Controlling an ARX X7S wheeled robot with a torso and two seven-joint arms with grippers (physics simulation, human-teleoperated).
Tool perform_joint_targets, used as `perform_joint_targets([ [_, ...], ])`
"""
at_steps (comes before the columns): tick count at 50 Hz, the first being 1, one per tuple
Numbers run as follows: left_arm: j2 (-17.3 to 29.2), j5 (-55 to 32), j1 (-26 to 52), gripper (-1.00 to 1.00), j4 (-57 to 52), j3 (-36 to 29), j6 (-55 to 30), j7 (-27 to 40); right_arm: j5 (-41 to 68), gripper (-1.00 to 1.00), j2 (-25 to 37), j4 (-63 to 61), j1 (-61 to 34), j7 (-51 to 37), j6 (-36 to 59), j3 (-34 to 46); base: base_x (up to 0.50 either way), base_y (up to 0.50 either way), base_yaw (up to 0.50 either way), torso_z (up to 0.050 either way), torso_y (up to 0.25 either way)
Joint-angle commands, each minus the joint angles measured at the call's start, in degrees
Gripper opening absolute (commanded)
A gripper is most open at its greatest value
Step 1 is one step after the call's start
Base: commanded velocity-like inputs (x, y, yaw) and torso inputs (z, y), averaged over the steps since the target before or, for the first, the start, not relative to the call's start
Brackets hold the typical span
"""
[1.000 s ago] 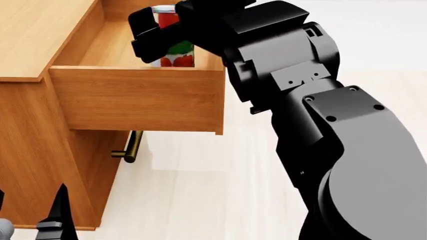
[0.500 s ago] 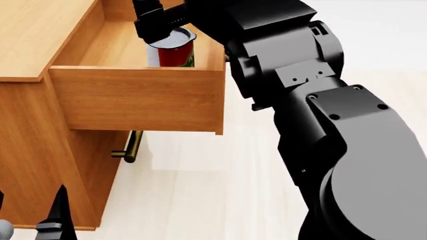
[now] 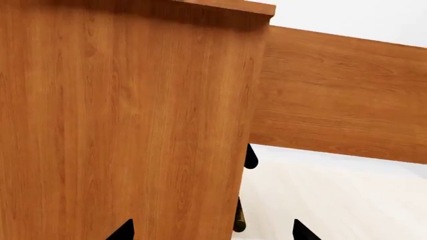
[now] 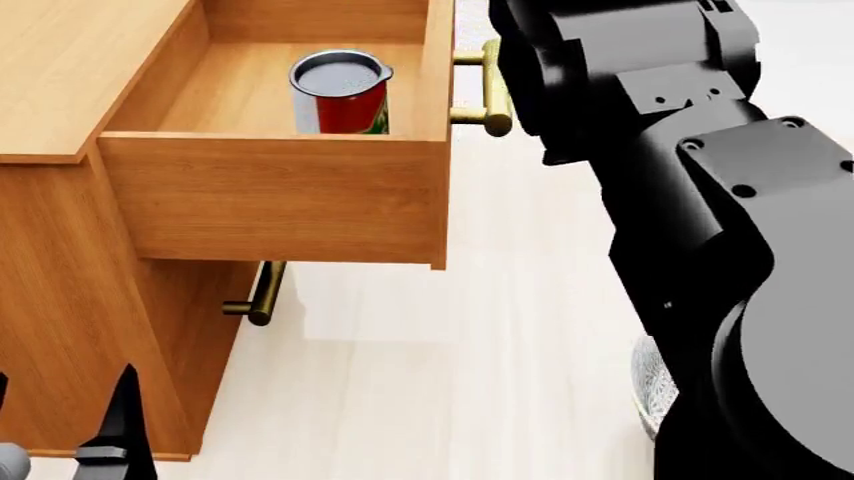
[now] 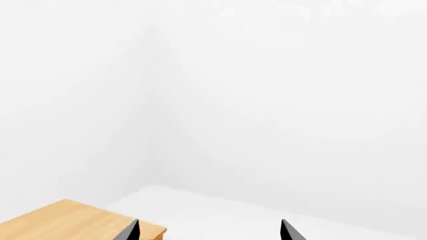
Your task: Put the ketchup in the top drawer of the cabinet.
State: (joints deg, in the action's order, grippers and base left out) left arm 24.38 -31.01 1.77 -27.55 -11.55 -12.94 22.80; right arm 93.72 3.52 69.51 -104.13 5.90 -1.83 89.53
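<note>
So the ketchup (image 4: 342, 92) is sitting upright inside the top drawer (image 4: 274, 195), close to the drawer's front right corner. It's a small round tin with a dull silver lid that has a raised rim, and a glossy red label with a bit of green showing low on one side. You can't read any lettering on it from the head view, since the drawer wall is hiding the lower part of the can.

The drawer itself is a plain box of warm orange-brown wood grain, pulled well out of the cabinet (image 4: 67, 290), with a brass bar handle (image 4: 491, 88) sticking off its front. There's a second brass handle (image 4: 263, 293) on the lower drawer front underneath, sitting in shadow.

Your right gripper (image 5: 208, 231) is showing only two black fingertips in its wrist view, spread wide apart with nothing between them, pointing at bare white wall and a corner of the wooden cabinet top. Your left gripper (image 3: 212, 231) is looking the same: two dark tips set wide, nothing held, facing the cabinet's smooth side panel. The right arm (image 4: 721, 250) is matte black with screwed plates, and a grey-patterned bowl (image 4: 649, 390) is peeking out beside it.
</note>
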Motion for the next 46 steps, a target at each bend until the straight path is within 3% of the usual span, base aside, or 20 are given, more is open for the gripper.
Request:
perform_joint_targets([
  [1,0.92,1.48,0.29,1.00,-2.45,-0.94,-0.34,0.40,-0.40,1.00,14.47,-26.11,-1.88,-14.40,-6.83,0.99,0.00,0.00,0.00,0.000,0.000],
  [19,2.16,2.79,0.57,1.00,-6.44,-1.64,-1.75,1.90,-6.89,1.00,40.09,-68.64,-1.28,-35.16,-13.19,0.73,0.00,0.00,0.00,0.000,0.000],
  [28,2.97,2.65,0.36,1.00,-8.80,-1.91,-2.08,1.92,-9.29,1.00,48.22,-81.72,1.00,-42.18,-15.76,0.65,0.00,0.00,0.00,0.000,0.000],
  [46,4.55,2.78,-1.56,1.00,-14.39,-1.78,-2.55,3.31,-24.98,1.00,58.99,-99.01,7.57,-57.21,-18.88,3.58,0.00,0.00,0.00,0.000,0.000],
])
